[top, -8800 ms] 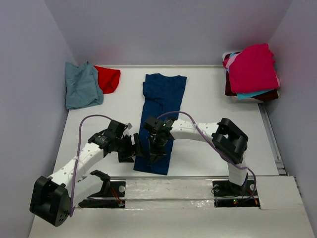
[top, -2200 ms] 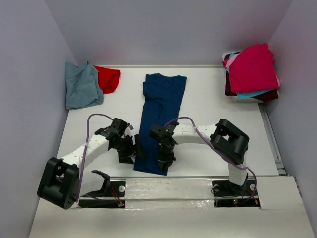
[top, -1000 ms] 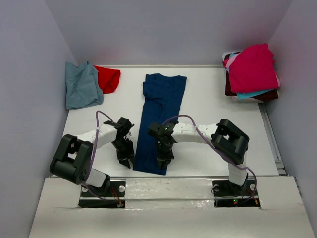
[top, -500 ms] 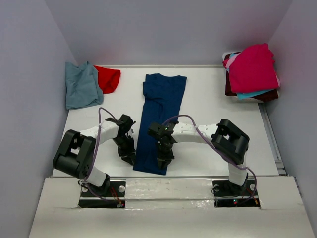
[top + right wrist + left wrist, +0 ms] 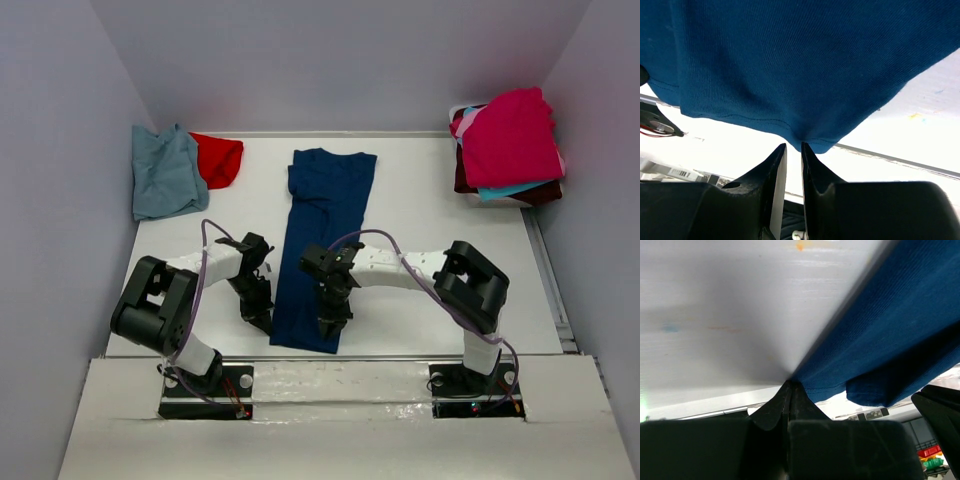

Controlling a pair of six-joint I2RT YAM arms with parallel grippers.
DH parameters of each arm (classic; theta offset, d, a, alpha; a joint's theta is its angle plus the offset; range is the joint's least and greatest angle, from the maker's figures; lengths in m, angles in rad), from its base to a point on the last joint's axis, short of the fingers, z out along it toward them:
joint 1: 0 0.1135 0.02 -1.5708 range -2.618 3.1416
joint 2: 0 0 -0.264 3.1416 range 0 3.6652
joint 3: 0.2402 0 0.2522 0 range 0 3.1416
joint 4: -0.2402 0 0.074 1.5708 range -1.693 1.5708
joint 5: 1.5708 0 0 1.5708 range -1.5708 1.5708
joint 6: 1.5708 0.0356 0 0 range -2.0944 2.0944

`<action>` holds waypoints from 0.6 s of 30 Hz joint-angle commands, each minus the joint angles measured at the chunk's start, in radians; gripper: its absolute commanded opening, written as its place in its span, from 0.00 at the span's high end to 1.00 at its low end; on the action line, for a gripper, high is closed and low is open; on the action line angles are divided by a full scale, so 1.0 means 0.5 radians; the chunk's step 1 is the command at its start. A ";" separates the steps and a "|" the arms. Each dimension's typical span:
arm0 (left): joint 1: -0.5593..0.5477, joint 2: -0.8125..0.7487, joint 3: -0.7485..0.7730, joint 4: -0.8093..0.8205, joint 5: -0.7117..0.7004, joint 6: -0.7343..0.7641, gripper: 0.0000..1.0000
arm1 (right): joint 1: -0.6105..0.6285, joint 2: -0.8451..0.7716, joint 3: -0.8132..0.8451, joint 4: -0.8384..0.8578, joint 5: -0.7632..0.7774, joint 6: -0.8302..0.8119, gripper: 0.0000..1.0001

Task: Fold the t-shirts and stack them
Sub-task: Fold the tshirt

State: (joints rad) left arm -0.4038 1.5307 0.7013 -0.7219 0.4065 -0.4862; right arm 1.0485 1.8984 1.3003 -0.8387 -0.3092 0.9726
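My left hand (image 5: 790, 386) pinching one navy tee (image 5: 330, 200), right hand slightly open at its edge, near bench edge, blue-grey tee (image 5: 165, 180), red tee (image 5: 220, 158) far-left, three-plus pile (image 5: 510, 140) far-right

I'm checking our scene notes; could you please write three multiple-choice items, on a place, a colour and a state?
1. Where does the red shirt lie? A) far left, beside the grey-blue shirt B) at the near edge C) far right
2. What colour is the long shirt in the middle? A) magenta B) navy C) white
3. How are the left fingers? A) wide open B) out of view C) shut on the long shirt's near edge
Answers: 1 A, it peeks out beside the grey-blue one; 2 B, its cloth is dark blue; 3 C, the wrist view shows them pinched together.
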 commanded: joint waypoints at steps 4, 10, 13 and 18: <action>0.001 0.028 -0.013 -0.050 -0.003 0.031 0.94 | 0.026 -0.118 -0.023 -0.050 0.042 0.021 0.76; 0.001 0.040 -0.013 -0.047 -0.003 0.034 0.94 | 0.026 -0.131 -0.069 -0.059 0.048 0.021 0.76; 0.001 0.040 -0.007 -0.044 0.009 0.037 0.94 | 0.026 -0.103 -0.073 -0.050 0.039 0.015 0.76; 0.001 0.037 -0.013 -0.038 0.012 0.040 0.94 | 0.026 -0.036 -0.020 -0.032 0.032 -0.018 0.57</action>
State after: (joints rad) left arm -0.4038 1.5402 0.7013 -0.7231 0.4187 -0.4862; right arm 1.0485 1.8748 1.2659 -0.8536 -0.3019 0.9703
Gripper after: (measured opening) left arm 0.069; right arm 0.370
